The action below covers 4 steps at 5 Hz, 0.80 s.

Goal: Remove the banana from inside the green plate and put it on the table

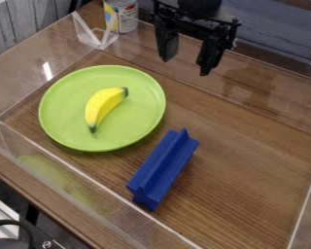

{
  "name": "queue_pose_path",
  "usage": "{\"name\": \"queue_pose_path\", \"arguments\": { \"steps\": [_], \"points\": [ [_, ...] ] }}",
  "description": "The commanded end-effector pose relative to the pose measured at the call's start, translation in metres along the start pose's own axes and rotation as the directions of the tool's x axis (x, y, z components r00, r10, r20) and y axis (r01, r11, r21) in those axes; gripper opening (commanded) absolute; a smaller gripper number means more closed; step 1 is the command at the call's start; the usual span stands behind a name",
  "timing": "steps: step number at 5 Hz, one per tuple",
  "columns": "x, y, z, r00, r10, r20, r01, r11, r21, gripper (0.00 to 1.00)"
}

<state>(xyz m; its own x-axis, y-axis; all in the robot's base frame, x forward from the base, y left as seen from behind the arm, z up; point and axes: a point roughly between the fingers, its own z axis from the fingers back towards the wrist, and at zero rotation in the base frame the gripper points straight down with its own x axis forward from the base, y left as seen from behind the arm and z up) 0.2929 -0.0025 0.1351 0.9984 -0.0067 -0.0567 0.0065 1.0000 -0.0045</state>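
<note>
Nearest the camera, one blue grooved block lies flat on the brown wood-grain bench, its long axis running diagonally from the near edge up toward the right, with a channel down its top face. It sits just beside the near right rim of the single green plate but does not appear to touch it. Farther back and to the left, that round lime-green plate rests flat on the bench, and one small yellow banana lies inside it near the centre, curved, with one dark tip pointing toward the near left and the other toward the far right. Clear acrylic walls border the bench, glinting along the near left edge. Beyond the plate, toward the far side, the one dark hand hangs above the bench, pointing down, with its fingers standing wide apart and nothing between them; it is well apart from both the banana and the plate. At the far left edge stands one white container with a yellow and blue label, partly cut off by the top of the view.
</note>
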Motion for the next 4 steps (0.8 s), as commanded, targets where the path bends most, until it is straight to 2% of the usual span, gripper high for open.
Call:
{"name": "queue_pose_path", "arguments": {
  "steps": [1, 2, 3, 4],
  "points": [
    [-0.002, 0.003, -0.007, 1.0, -0.006, -0.021, 0.006, 1.0, 0.002, 1.0],
    [-0.017, 0.029, -0.008, 1.0, 0.012, -0.016, -0.012, 1.0, 0.002, 1.0],
    [-0.033, 0.068, -0.009, 0.999, 0.039, 0.008, -0.039, 0.999, 0.007, 1.0],
    [-0.04, 0.099, -0.013, 0.998, 0.063, 0.023, -0.063, 0.998, 0.01, 1.0]
  ]
}}
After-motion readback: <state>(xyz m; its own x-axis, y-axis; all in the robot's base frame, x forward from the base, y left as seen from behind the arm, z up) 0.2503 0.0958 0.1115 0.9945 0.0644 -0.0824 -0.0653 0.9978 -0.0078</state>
